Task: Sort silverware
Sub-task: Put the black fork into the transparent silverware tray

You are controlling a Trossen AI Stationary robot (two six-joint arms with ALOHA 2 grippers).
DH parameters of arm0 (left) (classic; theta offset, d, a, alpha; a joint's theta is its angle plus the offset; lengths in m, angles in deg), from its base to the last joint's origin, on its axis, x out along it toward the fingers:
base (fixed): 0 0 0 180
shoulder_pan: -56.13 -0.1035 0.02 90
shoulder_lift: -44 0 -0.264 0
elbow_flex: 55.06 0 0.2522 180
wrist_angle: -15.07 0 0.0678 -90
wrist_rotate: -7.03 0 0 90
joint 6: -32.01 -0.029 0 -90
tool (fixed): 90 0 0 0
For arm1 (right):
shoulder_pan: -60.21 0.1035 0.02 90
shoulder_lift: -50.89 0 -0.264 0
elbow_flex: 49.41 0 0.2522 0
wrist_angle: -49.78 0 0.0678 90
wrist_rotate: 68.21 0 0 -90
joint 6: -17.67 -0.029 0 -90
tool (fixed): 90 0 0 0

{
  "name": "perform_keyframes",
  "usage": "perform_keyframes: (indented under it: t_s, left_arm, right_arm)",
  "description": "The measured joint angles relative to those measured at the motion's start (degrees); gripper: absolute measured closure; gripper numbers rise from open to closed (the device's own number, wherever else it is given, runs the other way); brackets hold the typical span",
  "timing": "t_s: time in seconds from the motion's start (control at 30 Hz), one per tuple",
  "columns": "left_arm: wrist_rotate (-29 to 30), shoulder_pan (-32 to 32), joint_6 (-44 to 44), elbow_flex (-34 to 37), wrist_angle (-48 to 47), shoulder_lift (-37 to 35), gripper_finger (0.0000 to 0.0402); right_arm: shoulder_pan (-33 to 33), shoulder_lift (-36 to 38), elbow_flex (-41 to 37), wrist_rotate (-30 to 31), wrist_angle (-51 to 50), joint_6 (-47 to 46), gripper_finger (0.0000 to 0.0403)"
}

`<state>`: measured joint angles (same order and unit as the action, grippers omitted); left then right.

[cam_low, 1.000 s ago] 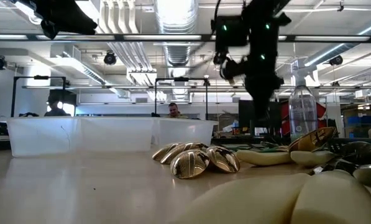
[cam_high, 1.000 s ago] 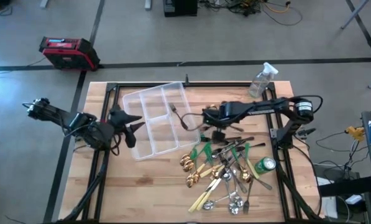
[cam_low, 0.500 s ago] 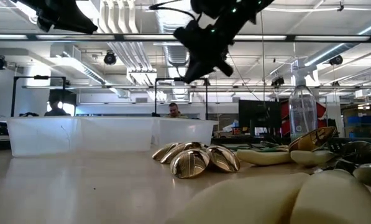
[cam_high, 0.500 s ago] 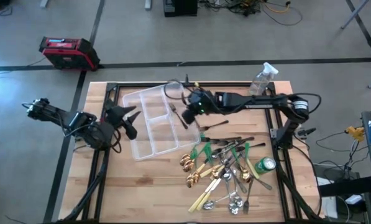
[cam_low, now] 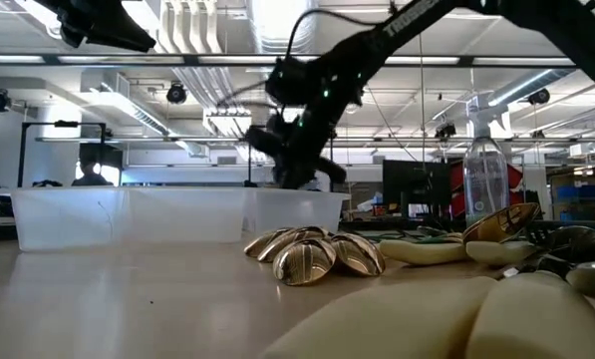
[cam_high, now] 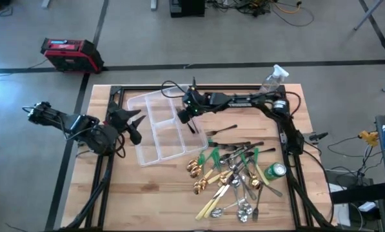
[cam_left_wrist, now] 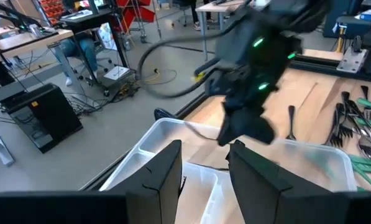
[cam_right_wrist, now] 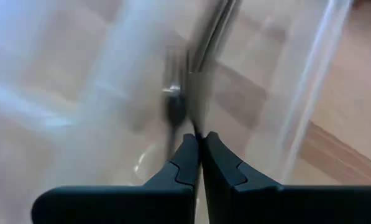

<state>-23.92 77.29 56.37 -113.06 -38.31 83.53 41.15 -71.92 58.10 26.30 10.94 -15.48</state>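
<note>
- Your high view lays out the whole table: the right gripper (cam_high: 187, 116) reaches over the right-hand compartment of the clear tray (cam_high: 142, 103), with a dark fork (cam_high: 191, 125) hanging from its clenched fingers.
- Only the right wrist view shows you that grip close up: the two fingers (cam_right_wrist: 186, 158) are pressed together on the fork's thin handle (cam_right_wrist: 197, 81), with the tray's clear wall beside it.
- Most of the rest of the silverware (cam_high: 234, 177) lies heaped on the wood to the right of the tray, near the green can (cam_high: 274, 170); one dark fork (cam_high: 221, 131) lies apart between heap and tray.
- The low view gives you gold spoon bowls (cam_low: 307, 257) and cream handles (cam_low: 446, 314) up close, and the right gripper (cam_low: 295, 160) just above the tray's rim (cam_low: 177, 191).
- Your left gripper (cam_high: 131, 124) waits at the tray's left edge, fingers released and apart, as the left wrist view shows (cam_left_wrist: 201, 177).
- Hard to make out: the fork's prongs are blurred in the right wrist view, and you cannot tell whether it touches the tray floor.
- Since a second ago, your right arm has swung from above the heap's edge leftward to the tray; the left arm has shifted and turned a little.
</note>
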Motion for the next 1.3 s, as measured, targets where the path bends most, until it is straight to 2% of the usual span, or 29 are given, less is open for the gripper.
perform_keyframes:
  t_s: [0.2,0.6,0.83,1.03,1.17,1.3]
  left_arm:
    - [-0.04,-0.01,0.13,0.06,-0.51,0.38,0.0283]
    - [-0.07,-0.02,1.29,0.08,-1.31,0.51,0.0283]
    - [-0.07,-0.01,1.46,0.12,-1.31,0.51,0.0283]
    - [0.11,0.0,1.66,0.12,-1.2,0.51,0.0282]
    - [0.22,0.0,1.7,0.12,-1.02,0.51,0.0283]
    - [0.24,-0.02,1.88,0.12,-1.07,0.51,0.0283]
  right_arm:
    - [-0.44,-5.67,3.88,-0.14,0.45,-0.19,0.0401]
    - [0.33,-5.83,5.54,1.74,-2.99,2.85,0.0402]
    - [2.42,-5.13,5.54,10.16,-8.25,6.36,0.0403]
    - [3.82,-5.0,5.63,11.08,-10.07,8.54,0.0401]
    - [4.21,-5.0,5.63,10.54,-10.35,9.32,0.0374]
    - [4.78,-4.89,5.63,10.21,-10.27,10.45,0.0316]
